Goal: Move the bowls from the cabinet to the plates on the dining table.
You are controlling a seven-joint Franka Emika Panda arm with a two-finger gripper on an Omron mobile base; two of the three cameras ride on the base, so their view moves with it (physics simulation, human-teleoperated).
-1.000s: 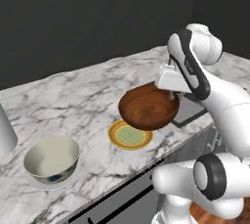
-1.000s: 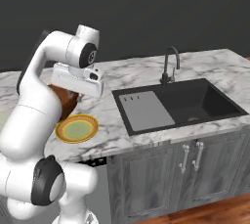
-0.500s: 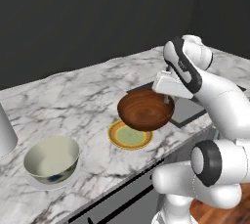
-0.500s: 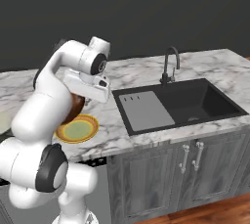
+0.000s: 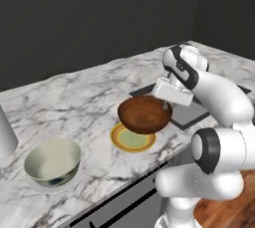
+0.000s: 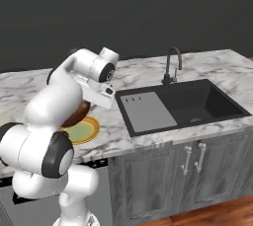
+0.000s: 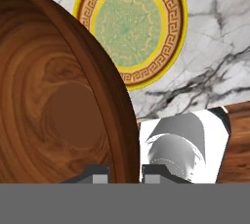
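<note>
The gripper [image 5: 165, 105] is pinching the brown bowl [image 5: 144, 115] by its rim at the bowl's three o'clock side, one finger inside, one outside. The bowl hangs just above the yellow plate [image 5: 132, 138], which peeks out at seven o'clock. Best play now: centre the bowl over the plate, keep it level, lower gently, then release. The cream bowl [image 5: 53, 161] already sits on its plate at the table [image 5: 64, 97]'s near edge.

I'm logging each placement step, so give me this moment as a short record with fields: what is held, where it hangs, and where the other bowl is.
held: wooden bowl, pinched at its rim
gripper: gripper shut on the rim
position: bowl hangs above the yellow-rimmed plate, not yet set down
other bowl: cream bowl sits on the white plate, at the left
surface: marble table
nearby: black sink with faucet
</note>
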